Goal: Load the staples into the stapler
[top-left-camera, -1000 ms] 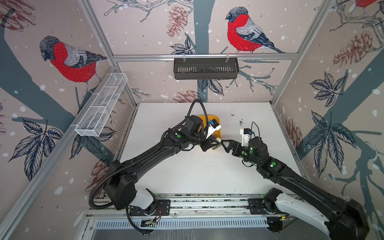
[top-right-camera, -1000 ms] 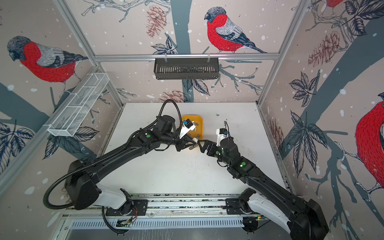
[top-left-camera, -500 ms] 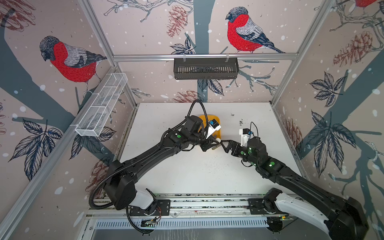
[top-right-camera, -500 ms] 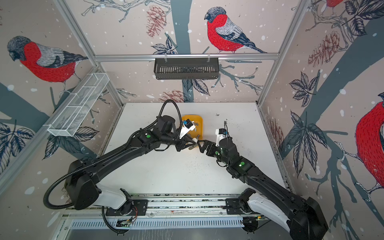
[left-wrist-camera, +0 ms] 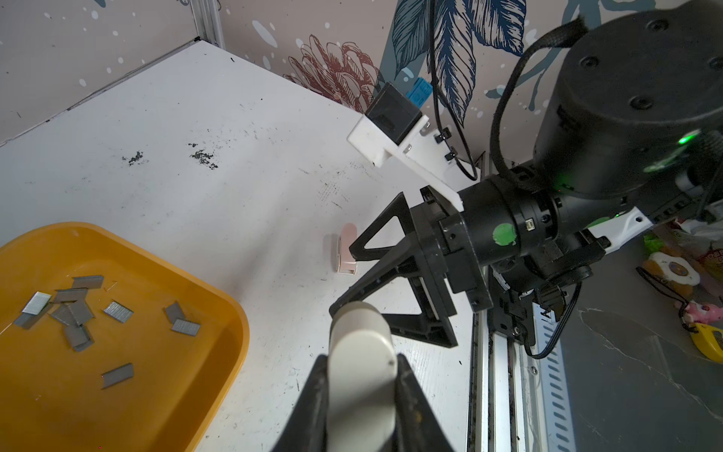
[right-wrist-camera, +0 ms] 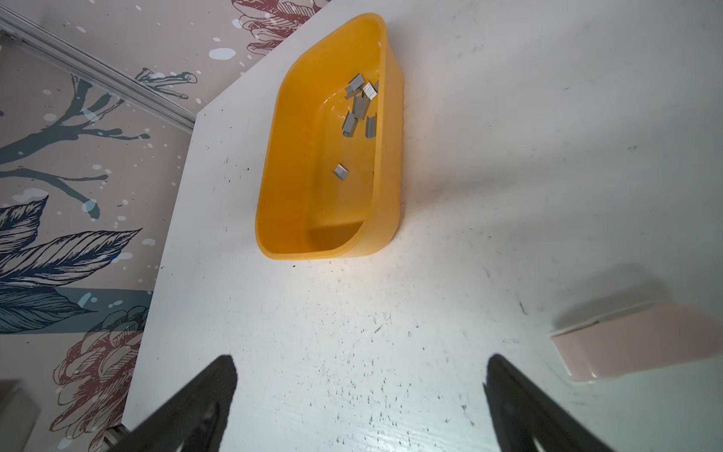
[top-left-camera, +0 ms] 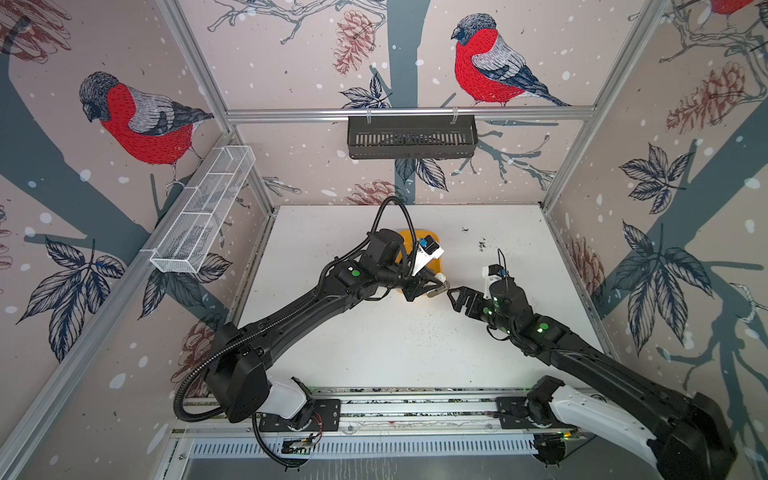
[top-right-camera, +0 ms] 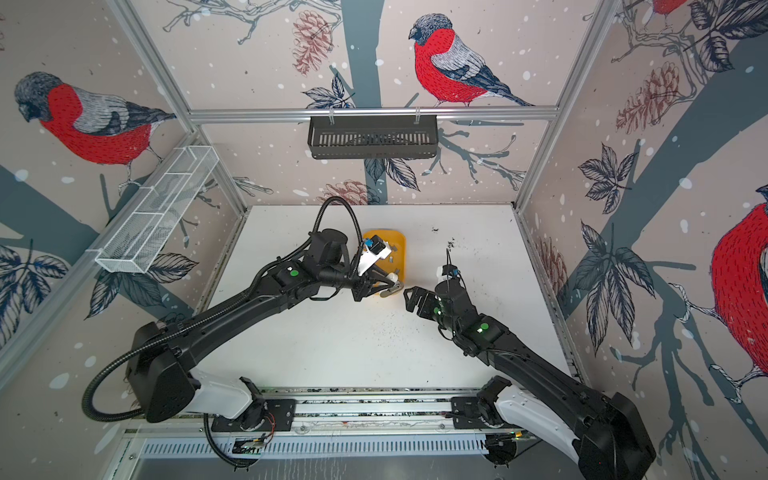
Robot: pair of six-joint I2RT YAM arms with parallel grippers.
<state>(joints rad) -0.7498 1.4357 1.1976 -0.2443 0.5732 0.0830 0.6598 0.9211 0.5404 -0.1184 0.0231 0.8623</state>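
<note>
Stapler of cream plastic held at mid-frame in both top views.
Left gripper pinches it; right gripper, just beside, gapes empty. Grey metal staple strips lie in the yellow plastic tray above centre.

Right gripper drew back a little from the stapler and rolled
</note>
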